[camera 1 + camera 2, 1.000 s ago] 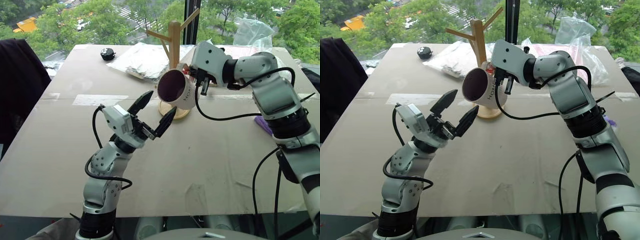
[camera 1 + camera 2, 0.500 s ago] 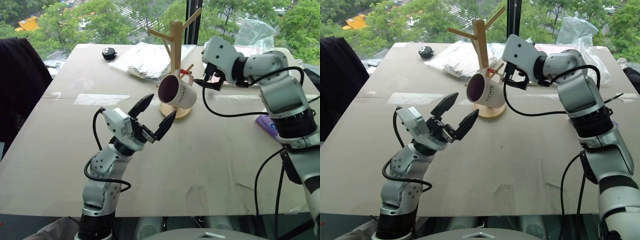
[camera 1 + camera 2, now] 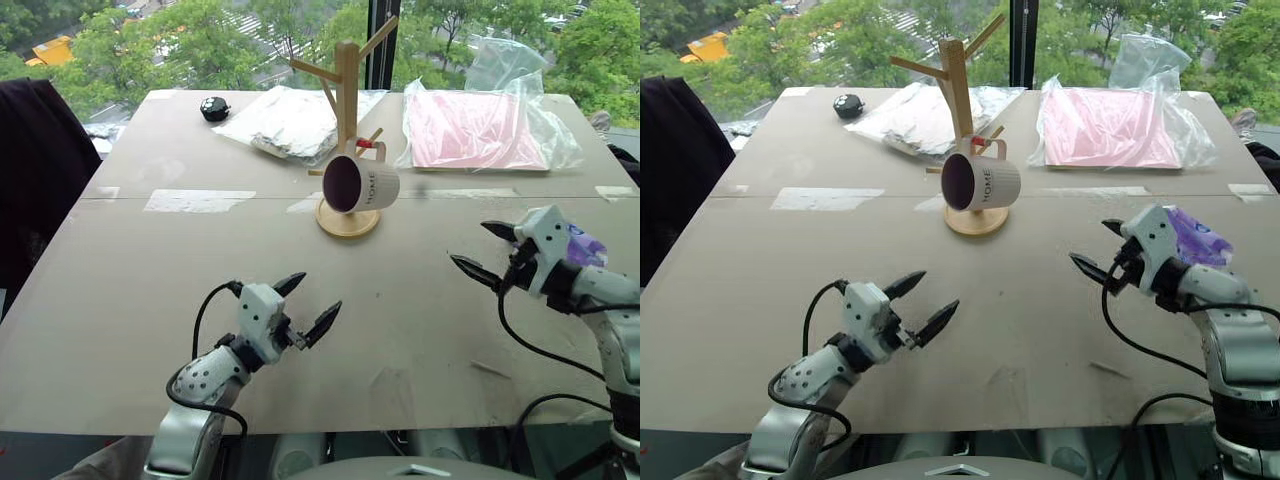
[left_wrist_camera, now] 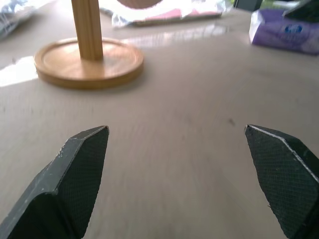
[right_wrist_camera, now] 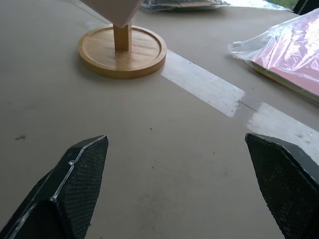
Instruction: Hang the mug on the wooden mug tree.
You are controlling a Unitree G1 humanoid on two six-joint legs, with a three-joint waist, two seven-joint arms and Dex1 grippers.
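The cream mug (image 3: 362,184) with its dark inside and "HOME" lettering hangs by its handle on a red-marked peg of the wooden mug tree (image 3: 347,90), mouth facing left. The tree's round base (image 3: 347,219) rests on the table. No gripper touches the mug. My left gripper (image 3: 312,307) is open and empty, low over the near table in front of the tree. My right gripper (image 3: 486,251) is open and empty too, low at the right, well clear of the tree. The base also shows in the left wrist view (image 4: 88,62) and the right wrist view (image 5: 122,51).
Behind the tree lie a clear bag with white contents (image 3: 283,118) and a bag holding something pink (image 3: 478,128). A small black object (image 3: 214,108) sits far left. A purple packet (image 3: 580,245) lies by my right gripper. A dark garment (image 3: 30,170) hangs at the left edge.
My right gripper has let go of the mug, opened and dropped back to the right. The mug now hangs alone on the peg. My left gripper has sunk toward the near table.
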